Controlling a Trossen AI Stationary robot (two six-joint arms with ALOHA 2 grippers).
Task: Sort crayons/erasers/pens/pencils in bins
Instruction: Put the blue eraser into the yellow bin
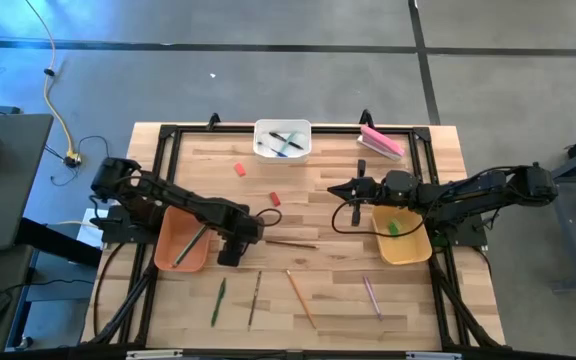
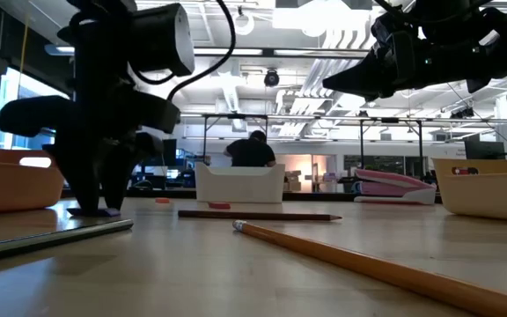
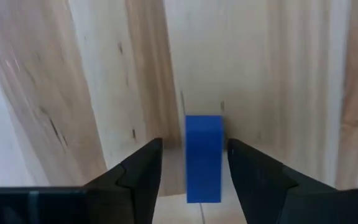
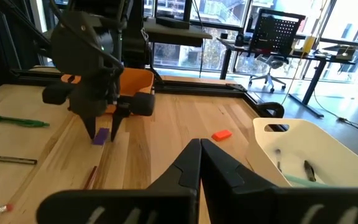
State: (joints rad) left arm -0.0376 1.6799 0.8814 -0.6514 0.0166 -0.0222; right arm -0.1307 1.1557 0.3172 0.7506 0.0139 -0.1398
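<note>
Beside my orange bin point(image 1: 181, 243), left fingers point(image 3: 194, 163) part open astride a blue crayon point(image 3: 203, 158) on the bench point(image 1: 318, 290); right fingers point(image 4: 200, 163) shut.

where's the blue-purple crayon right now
The blue-purple crayon lies on the table between the left gripper's open jaws, beside the orange bin.

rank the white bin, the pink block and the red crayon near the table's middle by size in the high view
1. white bin, largest
2. pink block, clearly smaller in area, though nearly as long
3. red crayon, far the smallest

The camera looks down at a slant, so nearness skews this somewhat.
</note>
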